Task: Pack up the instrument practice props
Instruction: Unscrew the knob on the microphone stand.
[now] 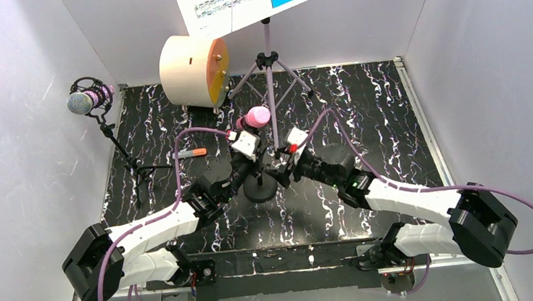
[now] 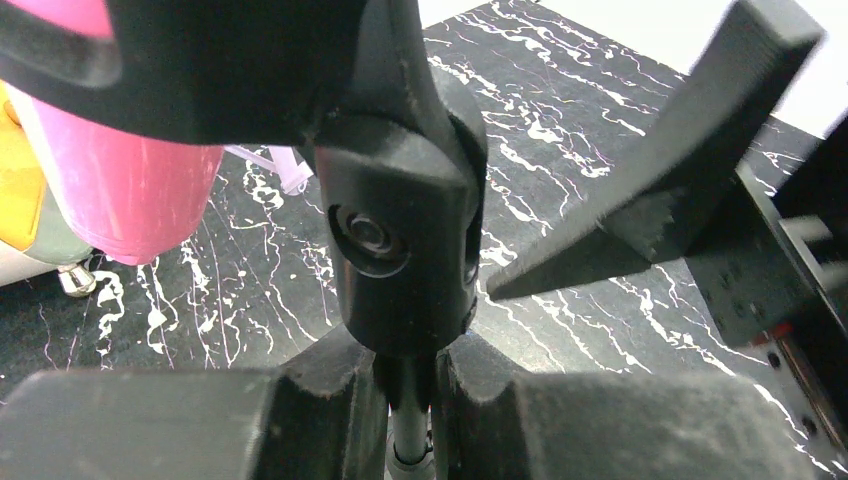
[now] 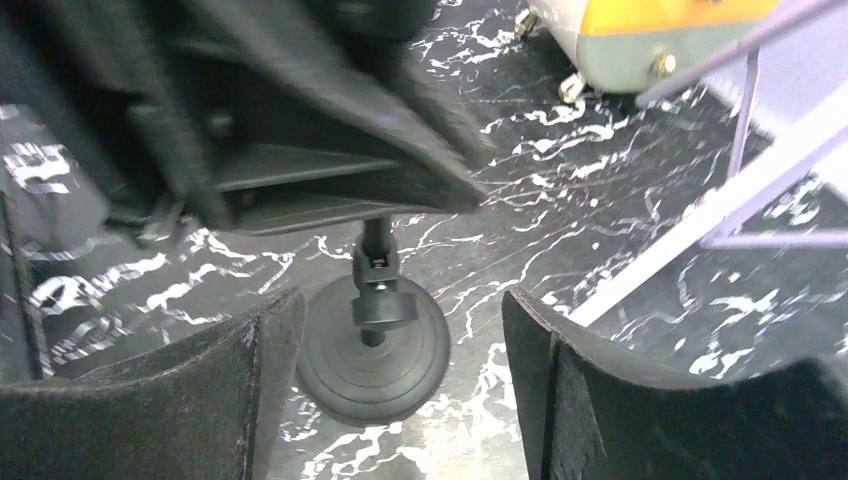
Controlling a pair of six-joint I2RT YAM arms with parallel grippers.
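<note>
**Item:** pink microphone (image 1: 258, 115) on round-based desk stand (image 1: 260, 188), table centre.
**Left gripper** (image 2: 410, 400): jaws pinch the stand's thin stem (image 2: 408, 445) beneath the swivel, probably to steady or lift it.
**Right gripper** (image 3: 400, 395): jaws spread and empty, at the stand's 2 o'clock, base framed between them.
**Lilac music rack** (image 1: 268, 63): 12 o'clock, not yet packed.

Cream drum (image 1: 193, 71) lying on its side at 11 o'clock of black white-veined tabletop (image 1: 369, 112), close to back wall, orange face toward 3 o'clock. Small orange marker (image 1: 192, 153) flat on tabletop at 9 o'clock from centre, at 6 o'clock from drum, apart from it. White walls (image 1: 15, 143) on three sides.
</note>
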